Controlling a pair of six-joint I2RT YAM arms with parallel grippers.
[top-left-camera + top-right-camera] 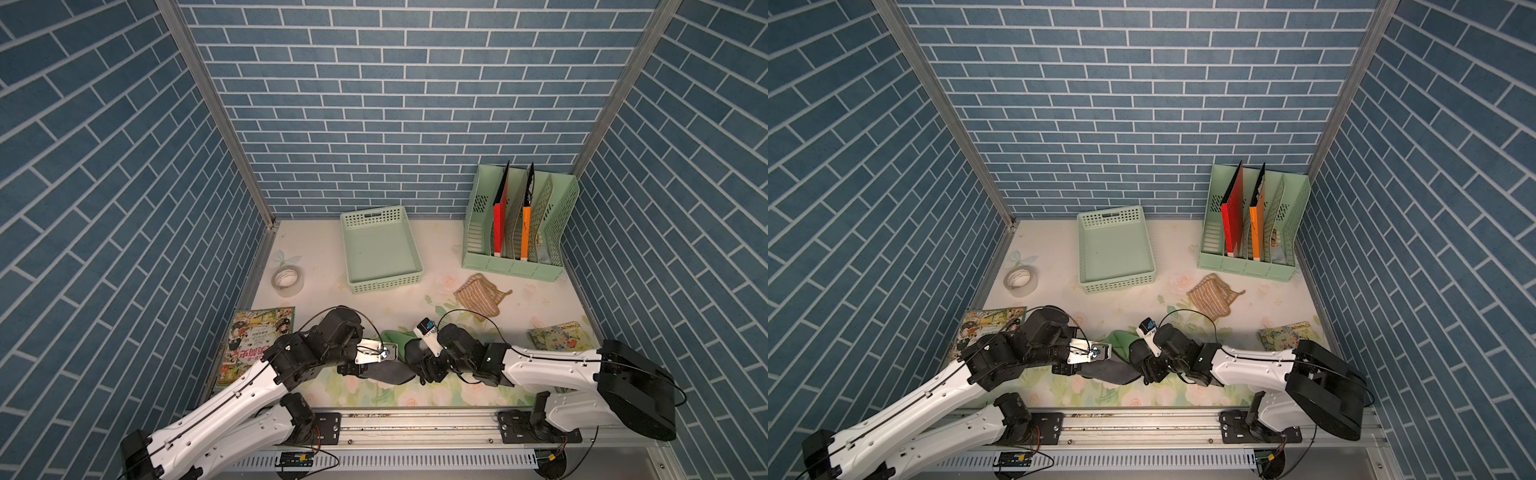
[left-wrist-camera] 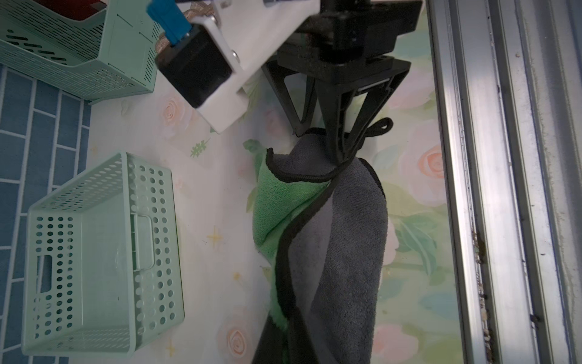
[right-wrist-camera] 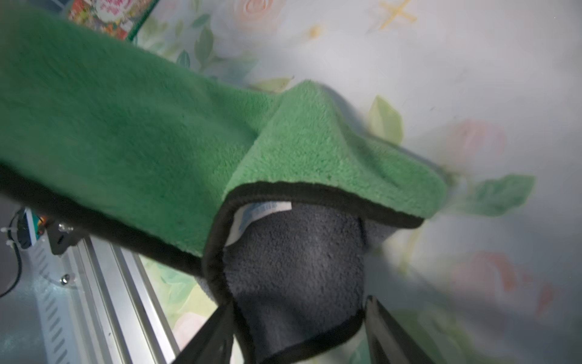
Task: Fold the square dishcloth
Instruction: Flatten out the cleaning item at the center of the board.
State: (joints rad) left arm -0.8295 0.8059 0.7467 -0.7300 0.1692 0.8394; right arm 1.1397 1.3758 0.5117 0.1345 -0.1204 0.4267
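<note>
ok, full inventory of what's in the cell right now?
dishcloth: one, green and grey, black edging, front centre between the arms
basket: one, mint, back centre
file rack: one, mint, back right
red folder: one, red, in the rack
orange folder: one, orange, in the rack
striped cloth: one, tan, before the rack
tape roll: one, clear, left side
magazine: one, multicoloured, front left
booklet: one, floral, front right
table: one, floral print, underneath
left claw: one, black, shut on the dishcloth
right claw: one, black, open around a dishcloth corner

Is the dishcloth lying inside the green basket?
No, the dishcloth hangs outside the basket, apart from it, over the floral tabletop.
</note>
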